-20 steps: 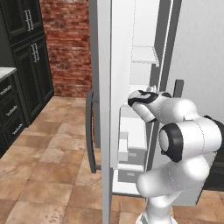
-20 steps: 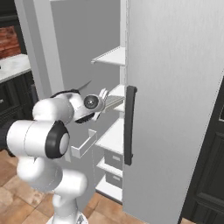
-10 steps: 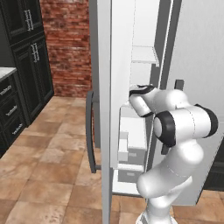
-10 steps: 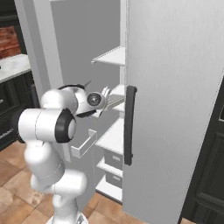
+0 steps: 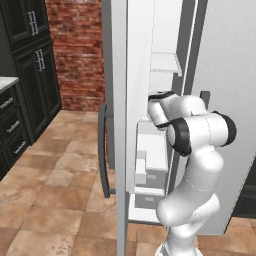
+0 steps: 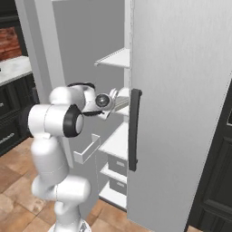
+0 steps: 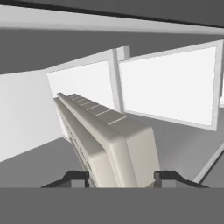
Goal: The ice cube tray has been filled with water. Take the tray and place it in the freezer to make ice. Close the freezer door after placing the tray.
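My gripper (image 7: 120, 177) is shut on the ice cube tray (image 7: 109, 135), a long pale grey slab that runs away from the fingertips (image 7: 76, 177) toward the white inner walls of the freezer (image 7: 166, 87). The water is hidden, as the tray's cells face away. In the right base view the gripper (image 6: 110, 102) holds the tray (image 6: 122, 104) at mid height, just at the freezer's (image 6: 115, 59) white shelves. The freezer door (image 5: 119, 125) stands wide open, seen edge-on with its dark handle (image 5: 102, 150).
The closed wider fridge door (image 6: 181, 113) with its dark bar handle (image 6: 133, 129) stands close on the right of the opening. Grey drawers (image 5: 150, 170) sit between white shelves in the freezer's lower part. A door bin (image 6: 87, 150) juts from the open door. Black cabinets (image 5: 25, 75) line the left.
The arm has folded up and forward, and the hand with the tray has moved a little further in toward the freezer shelves. The grip has stayed the same.
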You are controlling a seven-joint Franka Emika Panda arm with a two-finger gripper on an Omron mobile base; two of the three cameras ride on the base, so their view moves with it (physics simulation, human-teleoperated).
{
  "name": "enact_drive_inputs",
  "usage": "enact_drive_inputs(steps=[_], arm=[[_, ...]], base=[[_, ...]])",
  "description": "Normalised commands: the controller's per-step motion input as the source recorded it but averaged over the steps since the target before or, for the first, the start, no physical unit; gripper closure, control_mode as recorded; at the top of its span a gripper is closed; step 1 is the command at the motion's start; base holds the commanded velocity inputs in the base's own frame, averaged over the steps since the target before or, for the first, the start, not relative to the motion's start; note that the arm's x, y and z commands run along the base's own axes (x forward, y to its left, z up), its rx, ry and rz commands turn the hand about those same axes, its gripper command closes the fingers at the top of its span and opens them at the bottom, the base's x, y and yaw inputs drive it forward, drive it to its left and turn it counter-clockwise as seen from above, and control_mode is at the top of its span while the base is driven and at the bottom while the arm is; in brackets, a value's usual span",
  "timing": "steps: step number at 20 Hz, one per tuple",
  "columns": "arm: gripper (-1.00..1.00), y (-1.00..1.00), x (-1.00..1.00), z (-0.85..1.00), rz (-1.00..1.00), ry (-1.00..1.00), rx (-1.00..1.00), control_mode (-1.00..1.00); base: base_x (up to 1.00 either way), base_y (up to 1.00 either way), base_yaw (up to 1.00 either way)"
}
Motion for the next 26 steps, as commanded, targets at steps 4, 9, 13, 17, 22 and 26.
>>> enact_drive_inputs(steps=[4, 9, 13, 17, 22, 26], arm=[[1.0, -0.1, 0.49, -0.06, 0.0, 0.0, 0.0, -1.0], [1.0, -0.09, 0.6, -0.14, 0.0, 0.0, 0.0, -1.0], [1.0, -0.06, 0.68, -0.14, 0.0, 0.0, 0.0, -1.0], [1.0, -0.01, 0.73, -0.18, 0.0, 0.0, -0.01, -1.0], [1.0, 0.0, 0.85, -0.04, 0.0, 0.01, 0.0, -1.0], [-1.0, 0.0, 0.76, -0.01, 0.0, 0.08, 0.0, -1.0]], base=[[0.0, 0.0, 0.0], [0.0, 0.0, 0.0], [0.0, 0.0, 0.0], [0.0, 0.0, 0.0], [0.0, 0.0, 0.0], [0.0, 0.0, 0.0]])
